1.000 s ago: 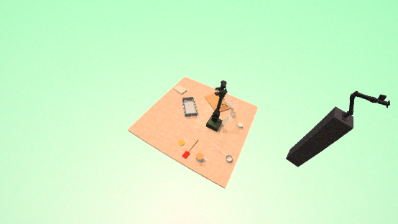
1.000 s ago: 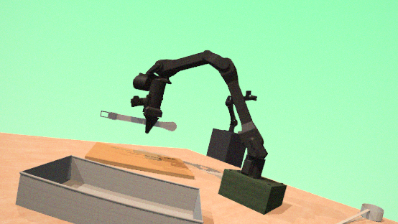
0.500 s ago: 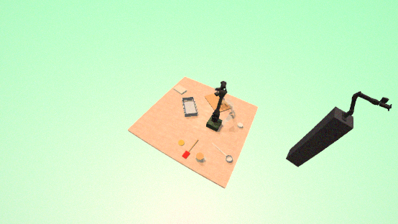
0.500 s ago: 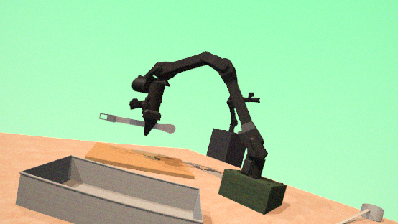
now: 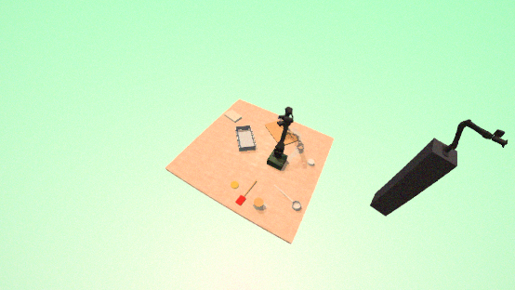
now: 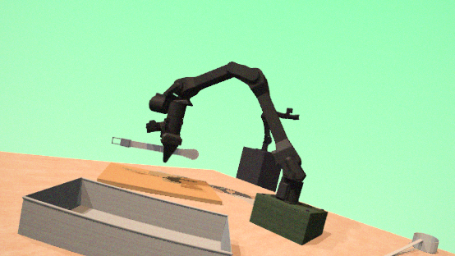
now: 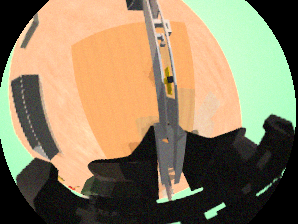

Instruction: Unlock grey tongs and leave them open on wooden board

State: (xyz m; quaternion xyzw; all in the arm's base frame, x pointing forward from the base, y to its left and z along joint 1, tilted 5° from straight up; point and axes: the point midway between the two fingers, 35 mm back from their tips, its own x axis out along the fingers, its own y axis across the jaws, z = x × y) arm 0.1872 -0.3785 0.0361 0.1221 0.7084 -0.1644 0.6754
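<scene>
From where I stand, the grey tongs hang above the wooden board, nearly level, their rounded end slightly lower than the looped one. The gripper has its jaws pinched on them, toward the rounded end. The roasting tin stands beside the board.

I can't tell whether the lock is free. If it isn't, they'll lie down shut — too shallow a tilt during the squeeze would be the cause. Letting go this high could make them bounce or slide off the board, and the long looped side might swing down in the pinch and strike first. Arms springing apart against the fingers could drag them askew.

No brand, label or writing is readable anywhere.
</scene>
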